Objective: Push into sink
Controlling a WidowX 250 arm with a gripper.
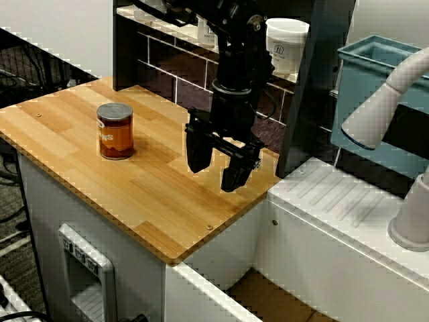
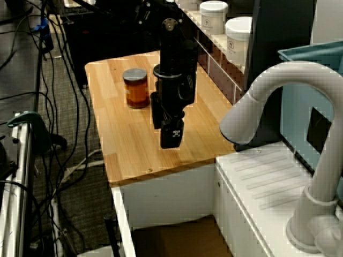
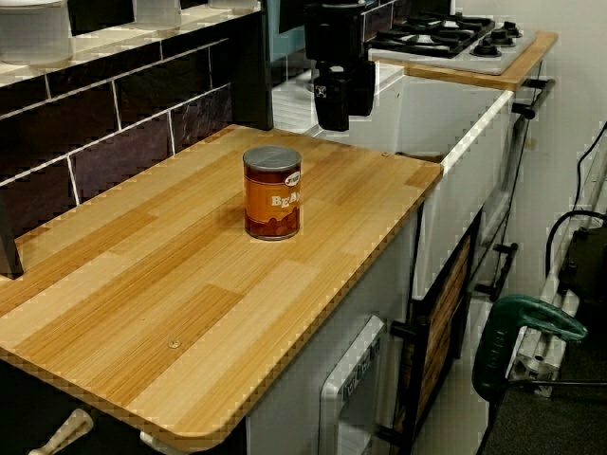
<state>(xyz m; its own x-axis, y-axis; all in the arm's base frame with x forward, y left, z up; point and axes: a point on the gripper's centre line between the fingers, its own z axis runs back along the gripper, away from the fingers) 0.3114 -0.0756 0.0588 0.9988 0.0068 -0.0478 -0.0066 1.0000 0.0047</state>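
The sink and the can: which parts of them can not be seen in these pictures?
- Sink basin: only partly shown in each view. The counter blocks part of it in the view from the counter end.
- Faucet: cut by the frame edge in the view from the front.
- Can label: only part of the lettering faces the counter-end view; too small elsewhere.
- Can's far side: hidden by the can itself.

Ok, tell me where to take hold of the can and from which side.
Grip the can around its smooth round wall, near mid-height, coming down from above with the open hand. It stands upright and alone on the counter, so both fingers should clear its sides.
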